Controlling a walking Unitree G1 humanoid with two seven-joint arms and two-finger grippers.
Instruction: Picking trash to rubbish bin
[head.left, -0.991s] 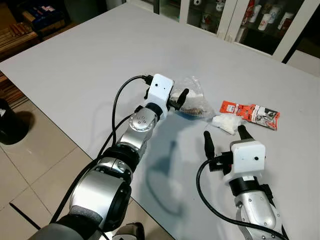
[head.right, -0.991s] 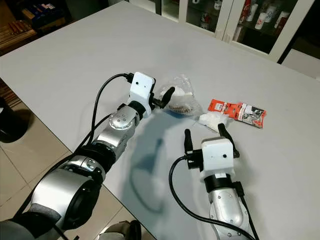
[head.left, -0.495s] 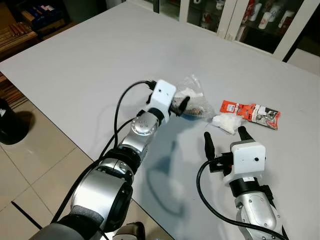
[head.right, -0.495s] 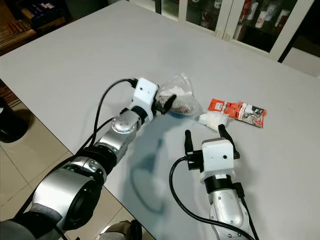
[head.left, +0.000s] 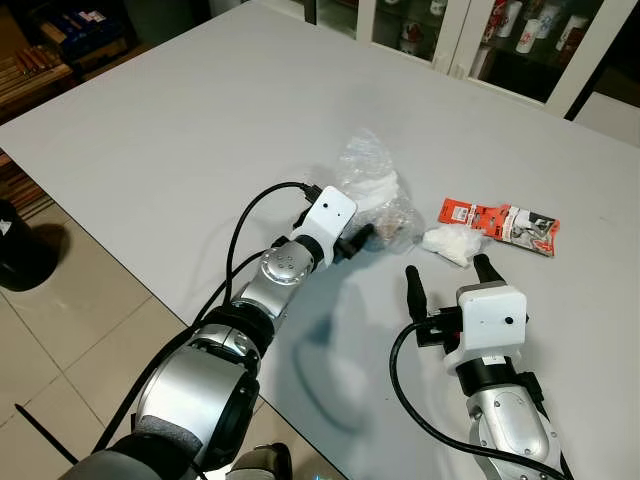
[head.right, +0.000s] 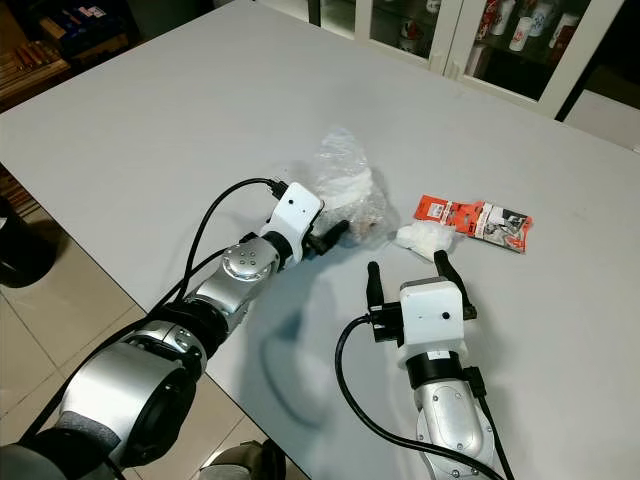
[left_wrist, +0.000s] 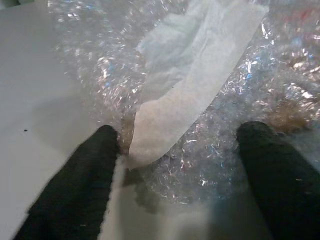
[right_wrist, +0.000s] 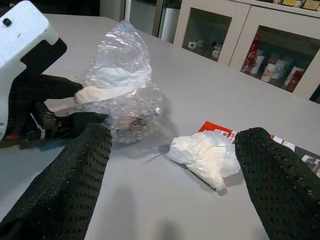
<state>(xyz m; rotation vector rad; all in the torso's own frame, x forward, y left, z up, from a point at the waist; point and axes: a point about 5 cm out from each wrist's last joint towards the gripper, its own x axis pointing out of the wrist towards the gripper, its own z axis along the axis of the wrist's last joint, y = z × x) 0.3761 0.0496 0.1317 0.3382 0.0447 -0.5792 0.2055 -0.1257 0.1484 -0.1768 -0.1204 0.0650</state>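
Grey table (head.left: 180, 110), glass-fronted cabinets (head.left: 440, 30) behind

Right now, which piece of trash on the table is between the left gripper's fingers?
The clear plastic bag, crinkled, with white paper inside. The left gripper straddles its base; the white wad and red wrapper lie apart.

Pale grey worktop (head.left: 200, 110) in a tiled room.
Beige floor tiles (head.left: 60, 340) at near left, with a dark round object (head.left: 18, 250) on them; white glass-fronted cabinets (head.right: 480, 40) holding cups and bottles along the far side.
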